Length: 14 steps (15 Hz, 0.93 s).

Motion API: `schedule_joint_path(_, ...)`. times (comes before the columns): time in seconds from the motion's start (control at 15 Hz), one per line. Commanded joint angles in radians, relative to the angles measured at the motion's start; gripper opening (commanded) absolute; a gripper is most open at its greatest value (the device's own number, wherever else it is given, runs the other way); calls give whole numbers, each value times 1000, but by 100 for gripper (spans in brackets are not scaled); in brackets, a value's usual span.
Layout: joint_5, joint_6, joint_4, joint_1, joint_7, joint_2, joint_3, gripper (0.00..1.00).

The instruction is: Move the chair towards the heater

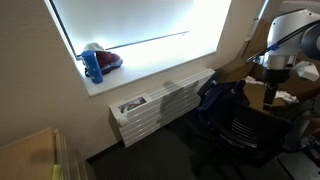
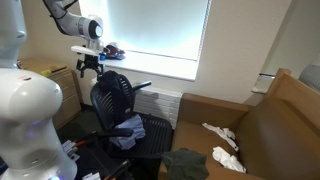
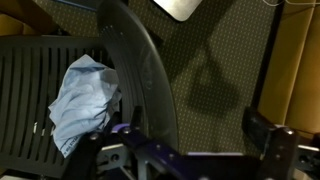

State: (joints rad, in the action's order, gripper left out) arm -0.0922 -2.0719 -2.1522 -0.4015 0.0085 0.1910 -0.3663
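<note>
- From where I'm standing, the chair (image 2: 112, 98) is centre-left in an exterior view. Its mesh back is turned to the room, and the heater (image 2: 160, 104) runs low along the wall behind it, under the window.
- In an exterior view the chair (image 1: 235, 120) sits right of centre, with its back up against the heater's right end.
- The gripper (image 2: 88, 66) hangs at the backrest's top rim, upper left of the frame. In the wrist view the gripper (image 3: 190, 150) has its jaws wide apart. The curved rim bar runs up past one of them and nothing is clamped.
- The chair swivels and rolls, so I'd guess an off-centre shove on that rim would spin the seat rather than roll the base.
- With the jaws apart, the rounded bar could slide out sideways partway through a push.
- A high, hard push might rock the chair back.
- The pale blue garment (image 3: 85, 100) lies loose on the seat and could slip off under a wheel.
- The brown sofa (image 2: 262, 128) stands near and might snag the base.
</note>
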Motion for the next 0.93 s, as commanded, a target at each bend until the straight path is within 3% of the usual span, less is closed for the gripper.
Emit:
schedule_joint_path(0.0, 12, -28, -2, 3, 8, 16, 0, 100)
schedule_joint_path(0.27, 27, -111, -23, 4, 22, 38, 11, 100)
schedule_joint_path(0.53, 201, -296, -77, -22, 134, 81, 43, 100)
schedule_joint_path(0.6, 151, -223, -47, -5, 94, 62, 22, 100)
schedule_joint_path(0.87, 159, -236, -47, -7, 103, 72, 24, 100)
